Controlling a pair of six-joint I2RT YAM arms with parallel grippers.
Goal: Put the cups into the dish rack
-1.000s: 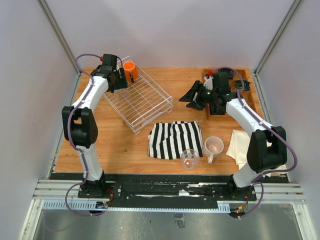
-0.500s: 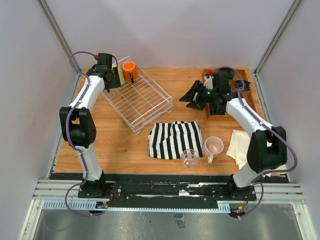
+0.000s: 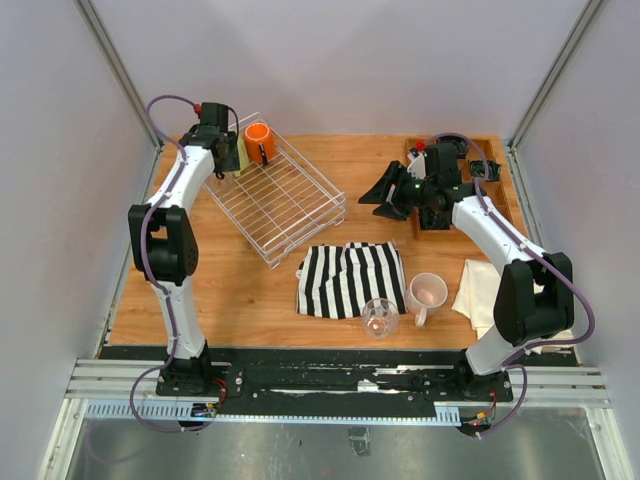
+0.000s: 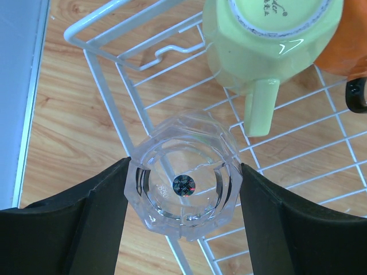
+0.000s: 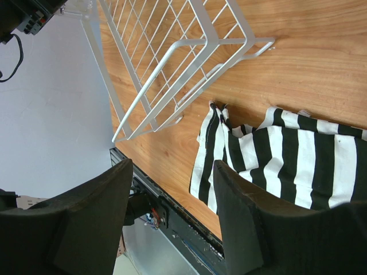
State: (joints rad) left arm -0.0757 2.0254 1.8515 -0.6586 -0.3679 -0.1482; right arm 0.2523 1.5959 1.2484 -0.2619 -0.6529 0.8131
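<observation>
My left gripper (image 3: 224,152) is at the far left corner of the white wire dish rack (image 3: 285,195). In the left wrist view it (image 4: 183,167) is shut on a clear glass tumbler (image 4: 184,197) held over the rack's left rim (image 4: 129,94). A yellow-green mug (image 4: 269,34) and an orange mug (image 4: 351,54) stand in that rack corner; both show in the top view, the yellow-green mug (image 3: 241,152) beside the orange one (image 3: 258,140). A pale pink mug (image 3: 428,292) and a second glass tumbler (image 3: 380,317) stand near the front. My right gripper (image 3: 386,194) is open and empty in mid-air.
A black-and-white striped cloth (image 3: 350,278) lies in front of the rack, also in the right wrist view (image 5: 292,154). A cream cloth (image 3: 478,288) lies at the front right. A wooden compartment tray (image 3: 490,178) stands at the back right, partly behind my right arm.
My left gripper has moved back and left with the glass tumbler, from over the rack's far end to its far left corner. The right arm has not moved.
</observation>
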